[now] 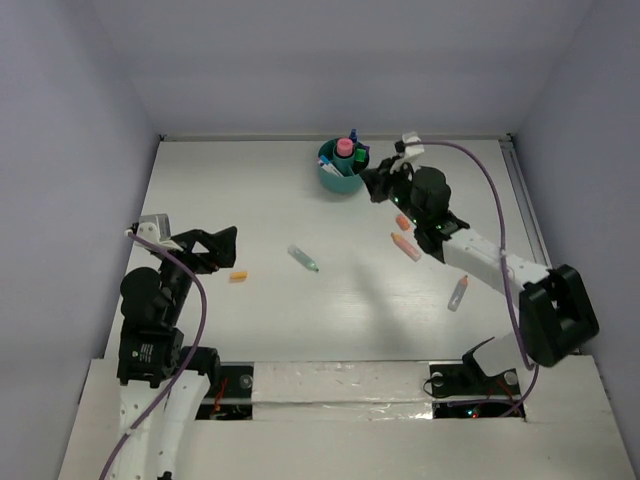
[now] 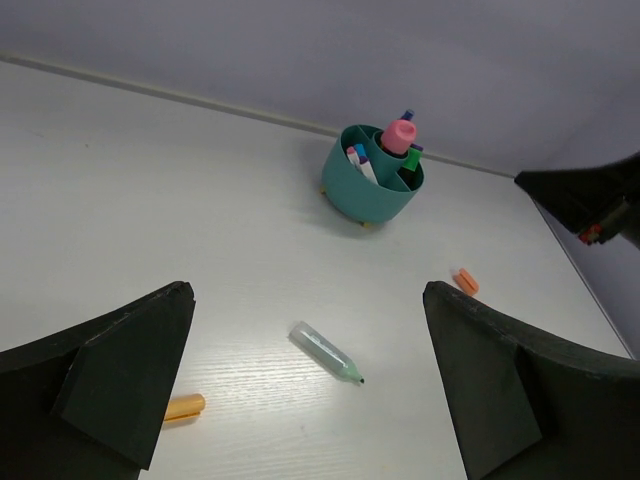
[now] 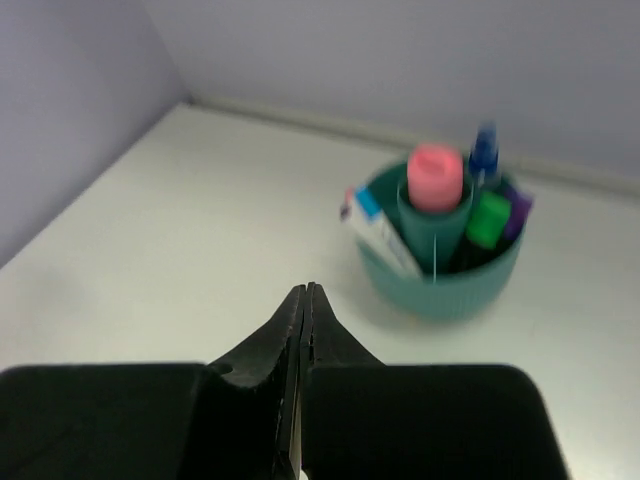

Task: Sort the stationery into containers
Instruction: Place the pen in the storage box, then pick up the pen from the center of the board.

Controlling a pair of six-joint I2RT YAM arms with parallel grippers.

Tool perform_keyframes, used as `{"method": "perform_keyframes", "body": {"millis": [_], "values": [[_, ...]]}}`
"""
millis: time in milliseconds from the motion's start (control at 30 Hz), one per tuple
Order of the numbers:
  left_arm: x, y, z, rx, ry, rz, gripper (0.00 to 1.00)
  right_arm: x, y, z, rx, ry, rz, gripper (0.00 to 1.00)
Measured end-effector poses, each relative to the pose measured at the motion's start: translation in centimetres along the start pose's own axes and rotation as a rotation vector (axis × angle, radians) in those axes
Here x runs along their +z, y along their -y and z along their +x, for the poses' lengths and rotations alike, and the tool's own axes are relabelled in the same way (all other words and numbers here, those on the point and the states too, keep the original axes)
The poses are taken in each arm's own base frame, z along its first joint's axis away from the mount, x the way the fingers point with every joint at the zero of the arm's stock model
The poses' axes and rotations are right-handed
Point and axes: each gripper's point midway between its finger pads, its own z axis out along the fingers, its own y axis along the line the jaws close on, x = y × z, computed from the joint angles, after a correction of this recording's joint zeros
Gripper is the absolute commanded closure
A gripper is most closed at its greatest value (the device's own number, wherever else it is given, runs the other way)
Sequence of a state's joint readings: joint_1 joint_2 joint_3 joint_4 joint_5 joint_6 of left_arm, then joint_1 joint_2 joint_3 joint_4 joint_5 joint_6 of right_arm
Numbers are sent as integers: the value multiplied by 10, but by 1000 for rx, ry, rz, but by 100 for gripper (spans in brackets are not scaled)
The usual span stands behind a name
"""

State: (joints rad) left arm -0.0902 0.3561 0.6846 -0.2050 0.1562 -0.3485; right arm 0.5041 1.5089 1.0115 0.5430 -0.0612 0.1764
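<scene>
The teal cup (image 1: 340,180) stands at the back of the table. It holds a pink-capped bottle (image 3: 436,175), a green-capped marker (image 3: 488,217), blue and purple caps and a white-and-blue item. My right gripper (image 3: 305,290) is shut with nothing in it, just right of the cup (image 3: 440,290) and short of it. My left gripper (image 2: 308,295) is wide open above the table's left side. A clear marker with a green tip (image 2: 325,351) lies ahead of it, and a small orange piece (image 2: 184,406) lies beside its left finger.
Two orange pieces (image 1: 403,222) (image 1: 406,246) lie under the right forearm. A pale marker with an orange tip (image 1: 458,293) lies further right. The grey walls close in the table on three sides. The right arm (image 2: 590,200) shows at the edge of the left wrist view.
</scene>
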Motion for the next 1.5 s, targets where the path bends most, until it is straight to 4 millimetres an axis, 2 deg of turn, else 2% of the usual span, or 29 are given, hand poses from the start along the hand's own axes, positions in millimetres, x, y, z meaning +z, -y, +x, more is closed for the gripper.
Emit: {"method": "perform_keyframes", "body": {"millis": [100,200,300,400,433,533,633,900,1000,1100,1167,1300,1400,1500], "values": [[1,3,3,-1,-14,17,1,-36,2,33,82,-127,34,100],[5,5,9,-3,-44,29,1,-60,6,64,138,-258,80,99],[11,5,16,-7,-82,35,1,-81,6,83,169,-372,108,91],[13,5,20,-8,-98,41,1,-102,3,93,186,-443,111,69],[13,7,21,-8,-101,46,1,-110,2,97,191,-469,111,53],[12,9,22,-8,-106,58,1,-130,7,107,194,-523,150,28],[13,10,23,-9,-113,63,1,-145,21,119,172,-573,233,26],[16,8,27,-12,-131,61,1,-161,54,168,120,-749,399,29],[16,9,29,-13,-140,66,1,-162,63,173,104,-783,428,29],[16,12,31,-13,-148,80,1,-157,64,167,92,-774,425,35],[16,13,31,-14,-150,85,1,-152,60,163,91,-773,393,35],[17,13,33,-15,-159,88,1,-140,30,169,103,-805,229,35],[18,13,35,-16,-165,88,1,-134,-6,184,74,-860,101,35],[18,13,35,-16,-169,87,1,-123,-52,197,34,-906,-35,34]]}}
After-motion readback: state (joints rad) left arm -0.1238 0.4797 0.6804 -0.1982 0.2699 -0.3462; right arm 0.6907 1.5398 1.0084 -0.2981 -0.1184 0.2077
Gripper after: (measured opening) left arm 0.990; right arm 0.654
